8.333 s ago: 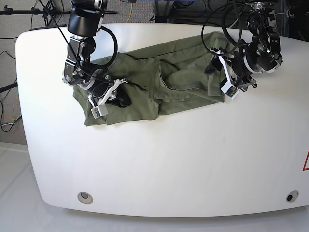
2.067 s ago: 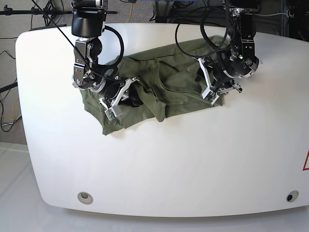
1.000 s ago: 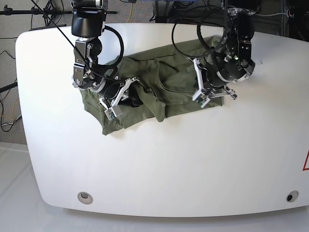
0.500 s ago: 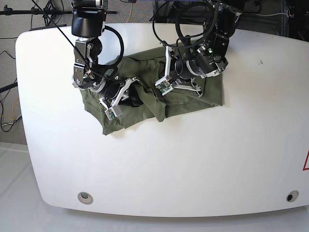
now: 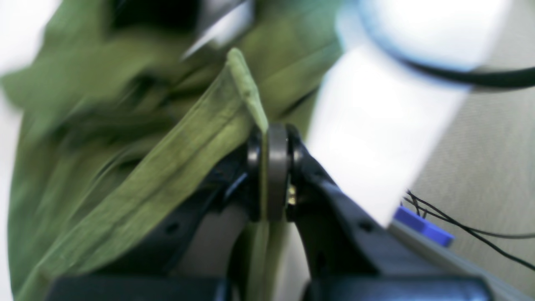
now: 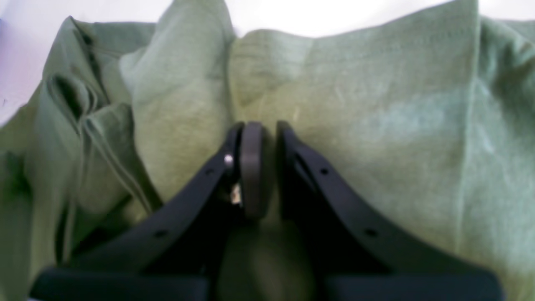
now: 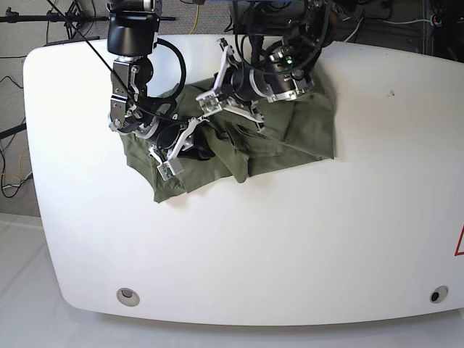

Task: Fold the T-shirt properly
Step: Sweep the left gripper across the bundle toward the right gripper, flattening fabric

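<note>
Base view: the T-shirt lies bunched on the far half of the desk, the left end effector clenched on a fabric edge and carrying it across the garment toward the right end effector, which stays pinched on a fold beneath it. Judged step: a side-over fold in mid-sweep; next, the carried edge needs laying flat just beside the right end effector, then letting go. Against half a second earlier, the left end effector has swung further across; the right has not moved.
</note>
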Robot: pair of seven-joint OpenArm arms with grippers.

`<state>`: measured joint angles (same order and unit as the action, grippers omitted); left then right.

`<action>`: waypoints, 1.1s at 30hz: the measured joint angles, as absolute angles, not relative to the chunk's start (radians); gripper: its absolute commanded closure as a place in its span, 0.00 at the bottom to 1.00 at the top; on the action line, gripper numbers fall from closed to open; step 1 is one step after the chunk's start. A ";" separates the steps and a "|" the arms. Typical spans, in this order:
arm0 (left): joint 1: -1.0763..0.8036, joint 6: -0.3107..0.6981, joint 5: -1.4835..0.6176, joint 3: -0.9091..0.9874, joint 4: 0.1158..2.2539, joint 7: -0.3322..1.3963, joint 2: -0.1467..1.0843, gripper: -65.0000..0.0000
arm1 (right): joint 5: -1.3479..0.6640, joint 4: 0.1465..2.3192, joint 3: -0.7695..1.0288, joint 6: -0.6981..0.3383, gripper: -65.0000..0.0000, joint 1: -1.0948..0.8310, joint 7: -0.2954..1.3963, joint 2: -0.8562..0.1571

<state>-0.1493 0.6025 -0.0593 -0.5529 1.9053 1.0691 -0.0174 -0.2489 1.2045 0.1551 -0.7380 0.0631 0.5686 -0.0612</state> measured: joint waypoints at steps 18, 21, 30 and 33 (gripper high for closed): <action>-0.144 0.603 0.082 -0.675 1.890 1.023 -0.038 1.00 | -0.249 1.205 0.152 -0.739 0.89 0.063 0.568 -0.068; -0.145 0.603 0.080 -0.675 1.873 1.024 -0.038 1.00 | -0.250 1.205 0.151 -0.739 0.89 0.063 0.568 -0.068; -0.130 0.603 0.079 -0.675 1.818 1.024 -0.033 1.00 | -0.252 1.205 0.150 -0.742 0.89 0.063 0.568 -0.070; -0.127 0.603 0.079 -0.674 1.816 1.024 -0.033 0.91 | -0.252 1.205 0.150 -0.742 0.89 0.063 0.568 -0.070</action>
